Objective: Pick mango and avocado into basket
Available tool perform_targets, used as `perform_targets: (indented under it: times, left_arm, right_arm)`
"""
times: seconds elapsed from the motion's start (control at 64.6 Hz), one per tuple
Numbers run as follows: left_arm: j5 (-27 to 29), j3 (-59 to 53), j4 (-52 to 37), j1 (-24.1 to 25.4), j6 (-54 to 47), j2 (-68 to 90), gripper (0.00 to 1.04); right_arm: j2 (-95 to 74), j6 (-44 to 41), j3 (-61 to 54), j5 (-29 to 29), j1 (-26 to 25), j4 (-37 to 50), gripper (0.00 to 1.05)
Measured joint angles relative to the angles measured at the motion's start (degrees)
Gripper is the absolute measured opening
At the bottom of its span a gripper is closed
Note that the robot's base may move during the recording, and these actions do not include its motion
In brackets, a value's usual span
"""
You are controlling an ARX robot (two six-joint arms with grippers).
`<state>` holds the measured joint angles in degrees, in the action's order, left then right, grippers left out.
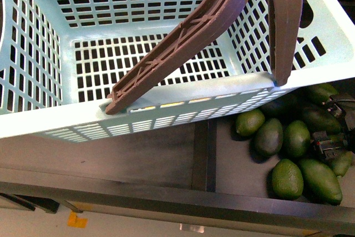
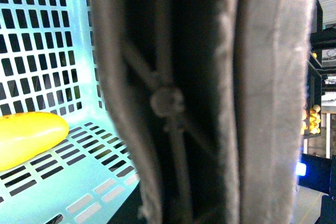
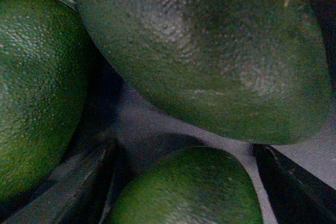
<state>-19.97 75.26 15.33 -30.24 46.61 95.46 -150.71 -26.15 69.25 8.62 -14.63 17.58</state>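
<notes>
The turquoise basket [image 1: 166,90] fills the upper front view, lifted above the shelf with its two brown handles [image 1: 194,31] raised. My left gripper is shut on the basket by a handle [image 2: 210,103]; the handle fills the left wrist view and hides the fingers. The yellow mango [image 2: 26,137] lies on the basket floor. Several avocados [image 1: 285,178] lie in the shelf bin below the basket's right corner. My right gripper [image 3: 189,198] is low among them, open, with one avocado [image 3: 189,187] between its dark fingers [image 3: 89,182]. A larger avocado [image 3: 210,51] lies just beyond.
A dark divider [image 1: 203,154] separates the avocado bin from an empty-looking bin on the left. The shelf's front rail [image 1: 166,198] runs below. My right arm's black hardware [image 1: 333,142] shows at the right edge. Yellow fruit [image 2: 312,119] sits on a distant shelf.
</notes>
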Motion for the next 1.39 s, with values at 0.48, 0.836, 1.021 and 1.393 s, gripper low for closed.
perform_targets:
  times: [0.48,0.836,1.021,1.393]
  left_arm:
    - [0.0,0.0,0.0,0.0,0.0,0.0,0.13]
    - [0.0,0.0,0.0,0.0,0.0,0.0,0.13]
    - [0.0,0.0,0.0,0.0,0.0,0.0,0.13]
    - [0.0,0.0,0.0,0.0,0.0,0.0,0.13]
  right_arm:
    - [4.1,2.4,-5.3,3.6,-2.6,2.8,0.54]
    - [26.1,5.7,-19.8,11.0,-9.9,10.7,0.54]
    - [47.0,11.9,-30.3,17.2,-11.8,10.9,0.54]
    - [75.3,22.4,-31.0,10.1,1.4,8.5,0.54]
